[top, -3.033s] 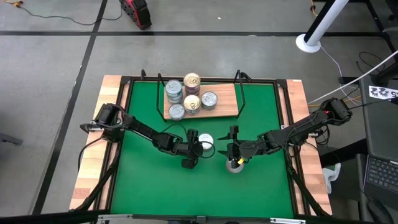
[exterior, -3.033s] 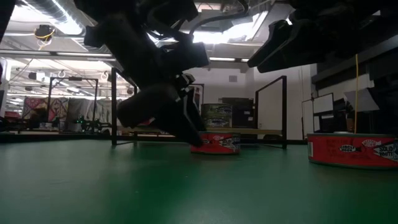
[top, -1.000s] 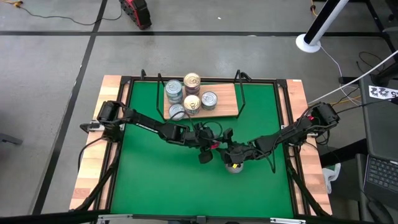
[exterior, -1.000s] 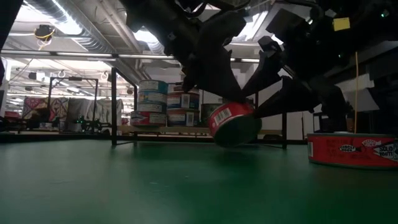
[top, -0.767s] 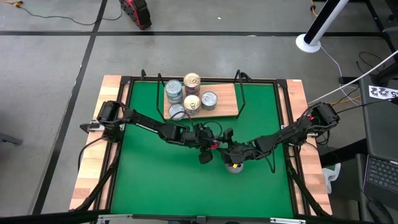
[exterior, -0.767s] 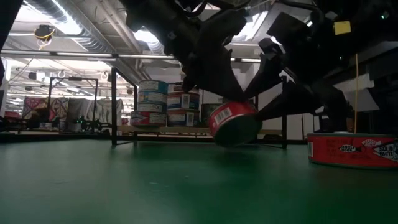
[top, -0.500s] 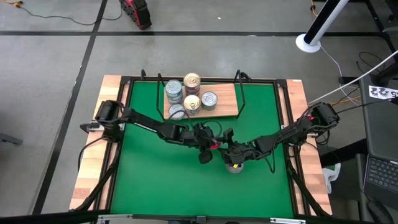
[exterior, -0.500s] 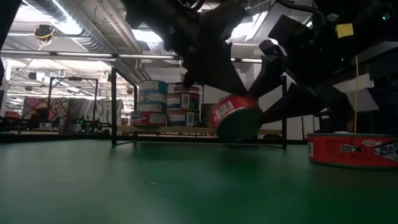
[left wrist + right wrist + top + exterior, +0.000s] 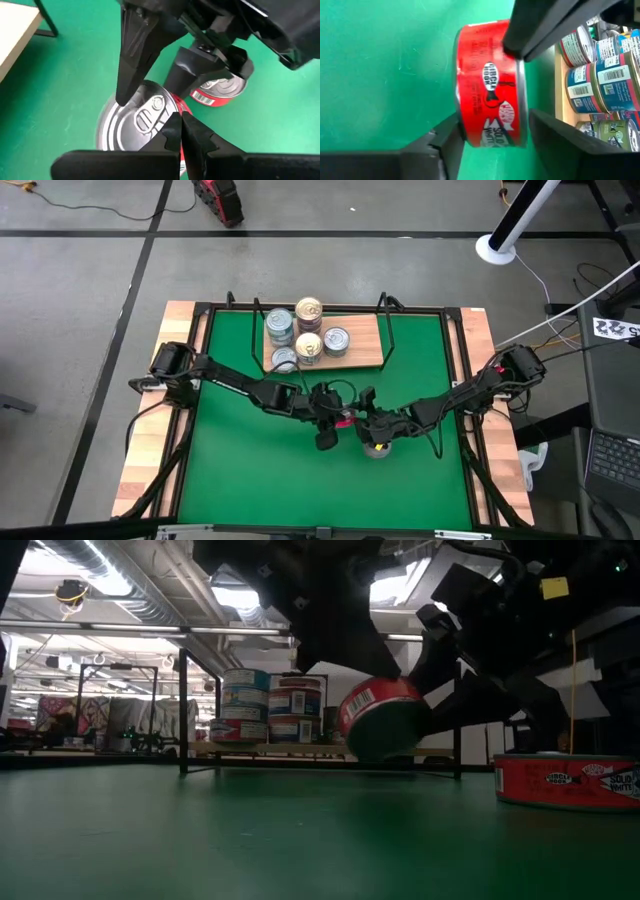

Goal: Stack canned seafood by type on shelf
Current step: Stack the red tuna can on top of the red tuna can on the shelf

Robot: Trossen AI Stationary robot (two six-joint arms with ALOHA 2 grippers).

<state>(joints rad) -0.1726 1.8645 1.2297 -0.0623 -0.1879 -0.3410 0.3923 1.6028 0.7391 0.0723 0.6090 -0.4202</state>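
One red tin [image 9: 385,720] is held tilted above the mat's centre by the shut left gripper [image 9: 341,416]. The right gripper [image 9: 490,131] has been narrowed around it, suggesting a handover; the shelf [image 9: 368,350] lies at twelve o'clock.

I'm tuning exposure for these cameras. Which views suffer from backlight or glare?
Low view: bright ceiling lights behind turn both arms into black silhouettes, though the lifted red can stays readable. Left wrist view: the can's silver lid shows mild glare. High view: even light on the shelf.
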